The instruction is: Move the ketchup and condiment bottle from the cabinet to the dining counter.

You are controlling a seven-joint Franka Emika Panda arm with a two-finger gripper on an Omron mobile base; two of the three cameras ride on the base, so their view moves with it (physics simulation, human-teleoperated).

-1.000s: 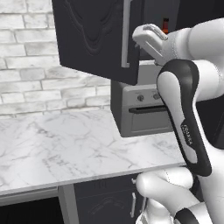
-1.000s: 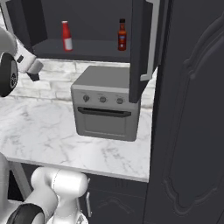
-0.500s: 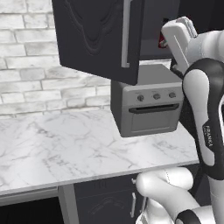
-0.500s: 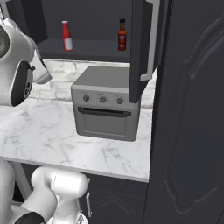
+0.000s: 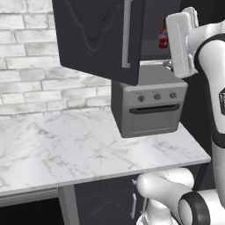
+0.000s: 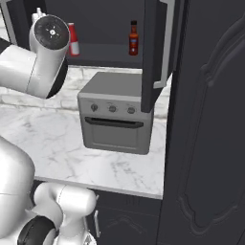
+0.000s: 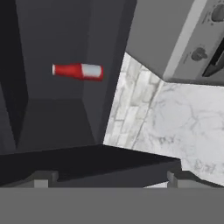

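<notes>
Your gripper [image 7: 107, 178] is standing wide and empty, facing the cabinet [image 7: 52, 127], where the ketchup [image 7: 78, 71] and brown bottle [image 6: 133, 38] are waiting on the shelf. Ketchup looks light, slick, squeezable: pinch its body mid-height, gently.

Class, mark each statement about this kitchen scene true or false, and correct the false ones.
1. The ketchup stands inside the open cabinet. True.
2. The condiment bottle lies on the marble counter. False: it stands upright on the cabinet shelf, apart from the ketchup.
3. A grey toaster oven sits on the marble counter below the cabinet. True.
4. The end effector is clamped on the ketchup. False: its jaws are open and hold nothing; in the hand view the ketchup sits well ahead of the fingertips.
5. The cabinet doors are shut. False: a door hangs open, its silver bar handle showing.
</notes>
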